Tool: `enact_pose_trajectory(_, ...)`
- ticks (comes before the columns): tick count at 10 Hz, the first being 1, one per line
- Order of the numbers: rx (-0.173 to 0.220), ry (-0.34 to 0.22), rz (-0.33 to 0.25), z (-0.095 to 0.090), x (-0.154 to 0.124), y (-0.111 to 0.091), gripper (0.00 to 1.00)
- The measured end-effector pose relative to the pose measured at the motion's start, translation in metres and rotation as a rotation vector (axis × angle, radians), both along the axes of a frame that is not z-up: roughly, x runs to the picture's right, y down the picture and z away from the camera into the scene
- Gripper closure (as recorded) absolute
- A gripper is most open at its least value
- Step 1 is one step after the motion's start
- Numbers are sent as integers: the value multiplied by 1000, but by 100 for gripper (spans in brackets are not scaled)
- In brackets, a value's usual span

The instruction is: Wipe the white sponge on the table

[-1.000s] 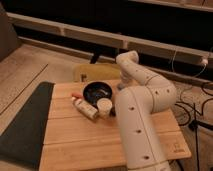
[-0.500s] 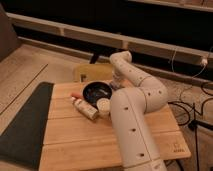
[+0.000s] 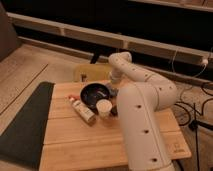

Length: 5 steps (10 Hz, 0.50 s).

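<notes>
The table [image 3: 70,145] is a light bamboo top of wide planks with a small dark logo [image 3: 176,146] at its near right corner. My white arm [image 3: 142,120] rises from the table's right side, bends back and comes down at the far middle. The gripper [image 3: 113,92] hangs at the right rim of a black bowl [image 3: 93,95]. I cannot pick out a white sponge; it may be hidden by the gripper or the arm.
A small white cup-like thing [image 3: 104,106] stands just in front of the bowl. A bottle with a red cap [image 3: 82,110] lies to its left. A dark grey mat [image 3: 22,125] hangs along the table's left side. A yellow seat [image 3: 90,72] stands behind the table. Cables [image 3: 192,107] lie on the right.
The arm's wrist has swung a little to the left, bringing the gripper closer over the black bowl's right rim. The bottle and bowl have shifted a little to the left; the cup has not moved.
</notes>
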State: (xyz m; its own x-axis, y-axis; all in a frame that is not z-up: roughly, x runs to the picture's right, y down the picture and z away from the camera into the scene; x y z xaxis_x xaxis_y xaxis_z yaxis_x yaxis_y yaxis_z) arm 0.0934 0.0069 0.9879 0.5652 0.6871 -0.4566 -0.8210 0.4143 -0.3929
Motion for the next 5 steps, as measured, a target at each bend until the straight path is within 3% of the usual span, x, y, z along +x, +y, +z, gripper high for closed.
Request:
enact_pose_trajectory(2, -15, 70, 13, -4, 31, 11, 100)
enact_pose_trajectory(5, 7, 145, 6, 7, 56, 3, 100)
